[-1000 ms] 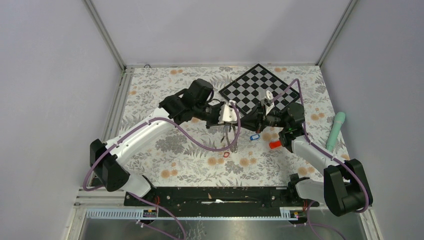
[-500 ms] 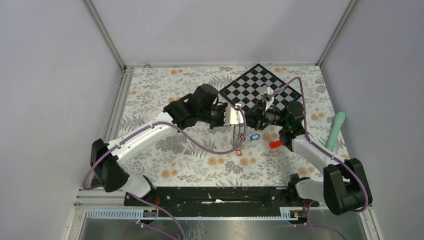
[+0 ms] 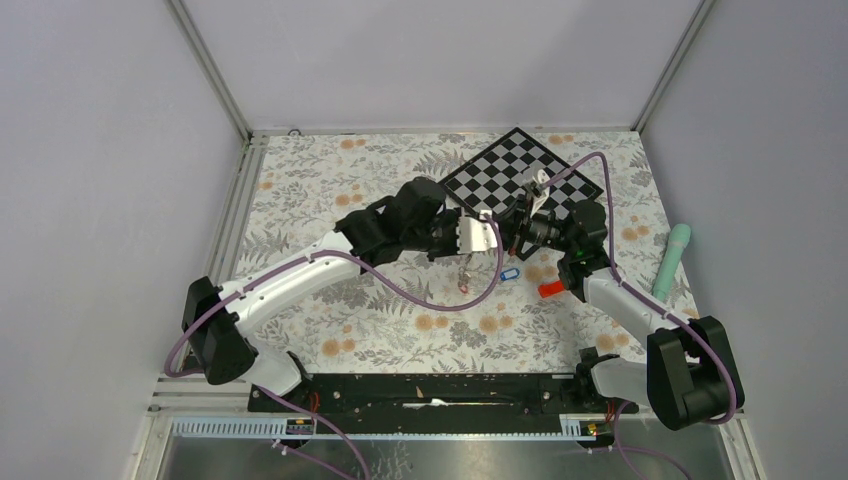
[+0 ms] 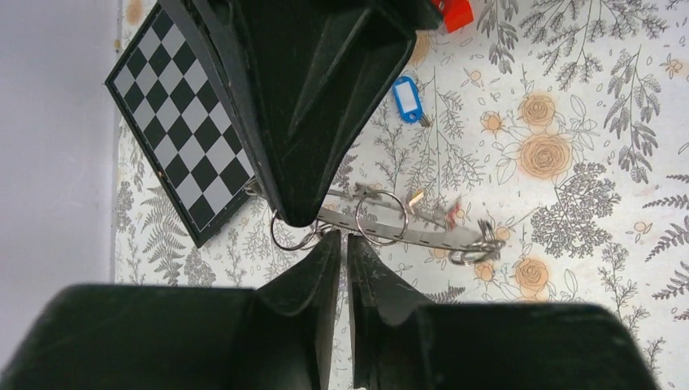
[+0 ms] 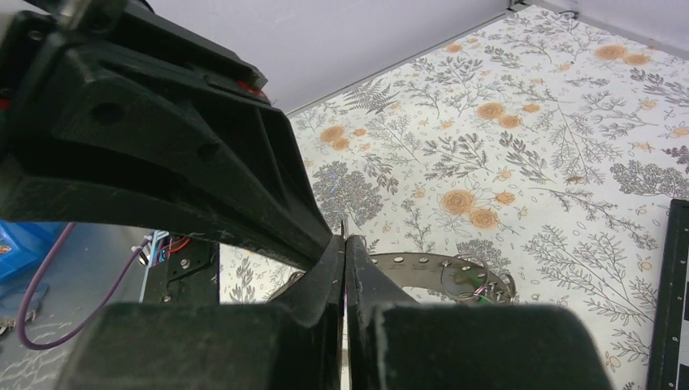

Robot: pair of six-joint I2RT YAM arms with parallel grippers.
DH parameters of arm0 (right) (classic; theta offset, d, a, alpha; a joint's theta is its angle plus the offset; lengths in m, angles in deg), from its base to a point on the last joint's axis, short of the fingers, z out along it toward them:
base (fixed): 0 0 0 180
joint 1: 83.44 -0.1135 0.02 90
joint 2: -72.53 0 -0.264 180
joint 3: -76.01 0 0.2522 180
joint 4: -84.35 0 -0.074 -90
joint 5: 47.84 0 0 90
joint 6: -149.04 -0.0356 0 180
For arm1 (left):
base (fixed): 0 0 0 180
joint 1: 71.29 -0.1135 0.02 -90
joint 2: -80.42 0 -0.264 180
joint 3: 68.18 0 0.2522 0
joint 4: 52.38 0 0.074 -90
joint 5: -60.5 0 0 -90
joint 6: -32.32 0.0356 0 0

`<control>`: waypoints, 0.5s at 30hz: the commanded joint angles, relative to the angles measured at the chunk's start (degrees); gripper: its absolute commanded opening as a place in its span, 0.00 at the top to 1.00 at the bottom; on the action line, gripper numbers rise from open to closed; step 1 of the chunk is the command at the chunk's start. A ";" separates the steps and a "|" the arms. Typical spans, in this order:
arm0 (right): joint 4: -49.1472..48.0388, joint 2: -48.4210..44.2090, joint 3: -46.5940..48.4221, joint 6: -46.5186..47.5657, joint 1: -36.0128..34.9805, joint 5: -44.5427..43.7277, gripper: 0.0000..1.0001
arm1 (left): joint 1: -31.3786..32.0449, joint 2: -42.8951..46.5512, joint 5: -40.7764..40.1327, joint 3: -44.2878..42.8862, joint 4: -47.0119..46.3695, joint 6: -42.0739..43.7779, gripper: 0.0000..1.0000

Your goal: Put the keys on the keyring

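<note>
The keyring (image 4: 422, 235), a grey flat ring with small holes, hangs above the table between both grippers. My right gripper (image 5: 344, 241) is shut on its edge. In the left wrist view the tips of my left gripper (image 4: 342, 241) stand just under the ring, slightly apart, with table showing through the gap. Several keys on small split rings (image 4: 474, 249) dangle from the keyring, one with a red tag (image 5: 472, 281). From above they hang below the grippers (image 3: 464, 277). A blue-tagged key (image 3: 509, 273) lies loose on the table.
The chequered board (image 3: 520, 175) lies behind the grippers. A red block (image 3: 549, 289) sits right of the blue key. A teal cylinder (image 3: 672, 260) lies near the right wall. The table carries a floral cloth (image 3: 340, 190).
My left arm has moved slightly right, and the dangling keys have swung. The left jaws have parted a little. The right gripper stays shut.
</note>
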State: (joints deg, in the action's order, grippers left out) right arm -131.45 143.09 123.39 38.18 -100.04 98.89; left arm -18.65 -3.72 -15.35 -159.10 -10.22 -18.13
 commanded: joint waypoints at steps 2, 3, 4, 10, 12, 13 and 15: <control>-2.28 -0.35 2.40 1.98 0.49 -0.86 1.00 | 0.86 0.97 -3.45 -0.86 -4.99 -2.28 0.76; -2.94 -0.53 2.15 2.25 0.58 -0.20 1.00 | 0.69 1.30 -3.95 -0.87 -5.02 -2.34 0.72; -3.58 -0.66 1.85 2.72 0.67 0.58 1.00 | 0.49 1.66 -4.11 -0.86 -4.88 -2.35 0.68; -5.76 -1.32 0.84 3.46 1.16 3.68 1.00 | -3.21 4.11 -0.27 -0.96 -2.13 -3.29 0.51; -6.25 -1.59 0.84 3.50 1.28 4.77 1.00 | -5.19 4.91 2.38 -0.92 -1.13 -4.05 0.49; -6.63 -1.70 0.76 3.61 1.38 5.51 1.00 | -6.28 5.42 3.84 -0.92 -1.08 -4.75 0.49; -8.19 -1.92 0.45 3.51 1.37 6.90 1.00 | -8.27 5.65 7.16 -1.22 -1.16 -6.38 0.48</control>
State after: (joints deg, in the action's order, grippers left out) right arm -132.61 143.09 123.33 40.83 -99.02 101.73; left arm -23.52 -1.65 -14.63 -159.10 -10.98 -21.24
